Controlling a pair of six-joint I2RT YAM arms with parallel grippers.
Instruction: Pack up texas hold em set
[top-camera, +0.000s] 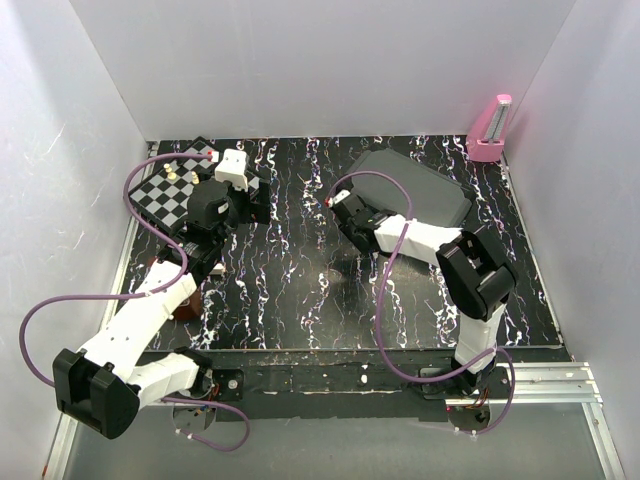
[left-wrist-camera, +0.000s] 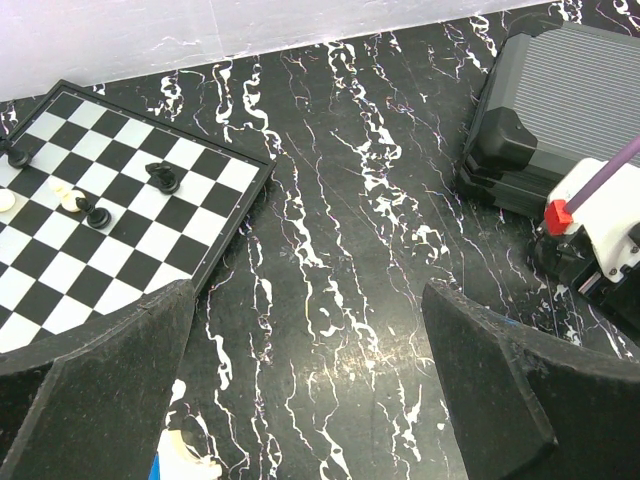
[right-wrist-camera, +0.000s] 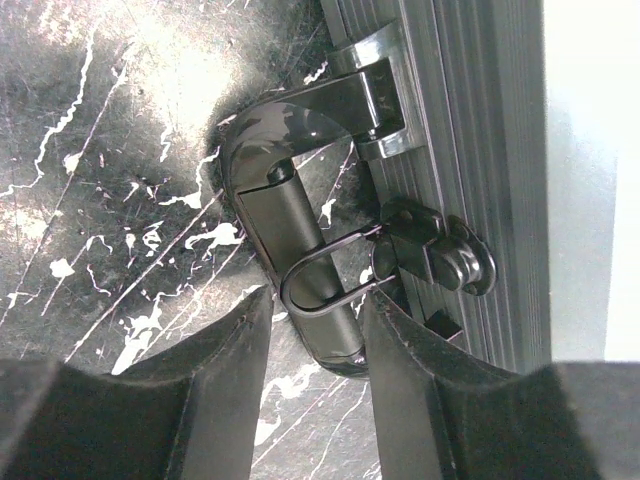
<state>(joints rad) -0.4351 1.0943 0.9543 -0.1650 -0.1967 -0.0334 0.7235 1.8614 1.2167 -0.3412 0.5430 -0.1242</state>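
The right gripper (right-wrist-camera: 315, 315) has its fingers (right-wrist-camera: 225, 360) partly apart, one on either side of the handle (right-wrist-camera: 285, 200) and the wire latch loop (right-wrist-camera: 322, 285) on the case (right-wrist-camera: 470, 120). Whether they pinch yet I cannot tell. The case lies shut toward the table's (top-camera: 300, 290) far right corner, its handle edge facing the arm, so fastening the latch looks like the step in hand. The left gripper (left-wrist-camera: 308, 295) hangs wide open by the chessboard (left-wrist-camera: 110, 210) at the far left, well apart from the case, likely just keeping clear.

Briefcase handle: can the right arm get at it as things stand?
Likely yes: the right gripper straddles the handle; only a thin wire latch loop lies across it.
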